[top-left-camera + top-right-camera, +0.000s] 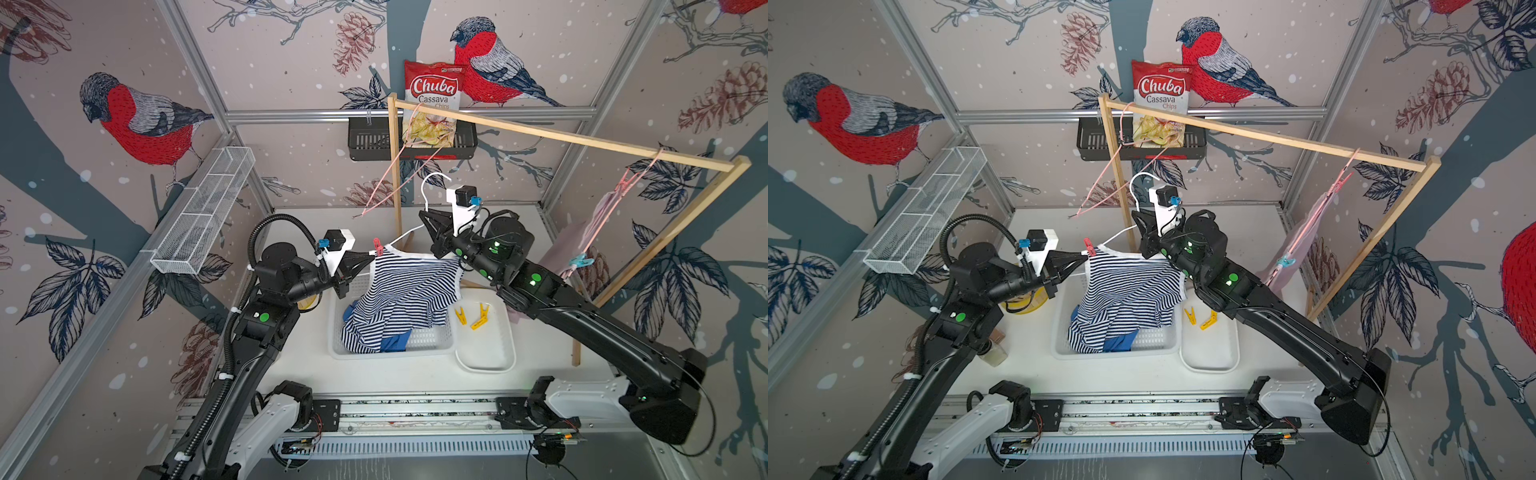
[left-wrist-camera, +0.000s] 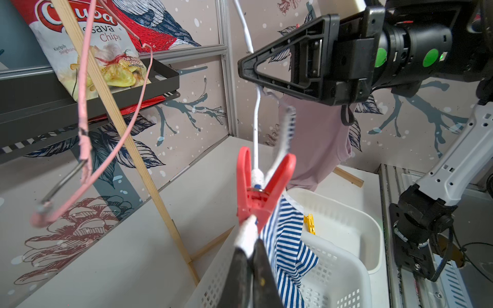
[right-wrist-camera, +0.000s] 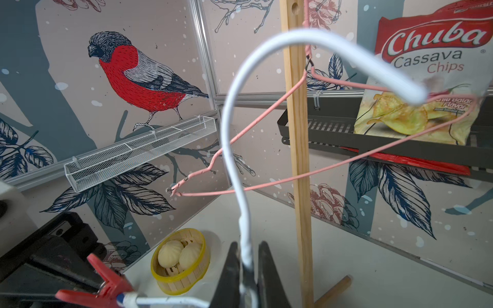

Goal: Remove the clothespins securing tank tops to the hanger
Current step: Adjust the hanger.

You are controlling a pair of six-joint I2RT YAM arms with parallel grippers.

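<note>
The left gripper is clamped on the left tip of the white wire hanger; the left wrist view shows its fingers closed on the wrapped end just beside the red plastic clothespin. That pin bites the hanger arm and one shoulder strap of the black-and-white striped tank top. The top hangs from there, and its lower part falls into the white perforated plastic basket, over a plain blue top. Above it, the right gripper is pinched shut on the hanger's neck below the hook, as the right wrist view shows. Right of the basket, two yellow clothespins lie loose in the white shallow tray. Farther right, a pale mauve-pink tank top hangs from the wooden rail, a teal clothespin at one shoulder.
</note>
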